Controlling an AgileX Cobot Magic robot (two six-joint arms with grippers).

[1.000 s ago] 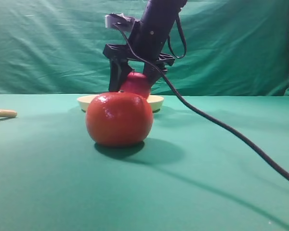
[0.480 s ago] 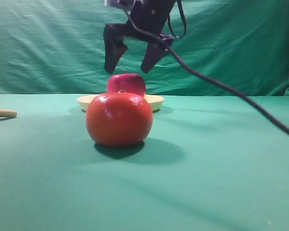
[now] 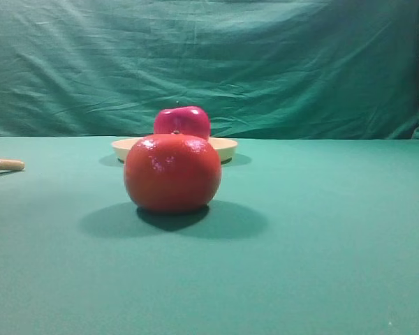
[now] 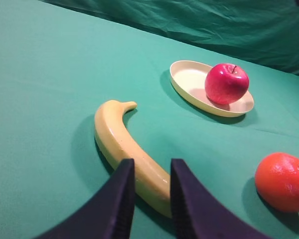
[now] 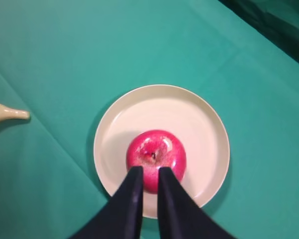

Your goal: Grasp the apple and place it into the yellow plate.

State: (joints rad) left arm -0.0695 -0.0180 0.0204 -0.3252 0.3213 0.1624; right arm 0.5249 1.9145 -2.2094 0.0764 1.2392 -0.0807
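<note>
Apple (image 5: 156, 157) sitting upright in yellow plate (image 5: 204, 128), centre of right wrist view, stem up. Placement looks done; nothing left but retreat, as judged. Right gripper (image 5: 146, 175) directly above apple, fingers narrow, nearly together, holding nothing. Left gripper (image 4: 151, 174) at bottom centre of left wrist view, narrow gap, holding nothing, over banana (image 4: 125, 147). Counts, largest first: one plate, one banana, one orange-red fruit (image 3: 172, 173) centre of exterior view, one apple. No arms visible in exterior view.
</note>
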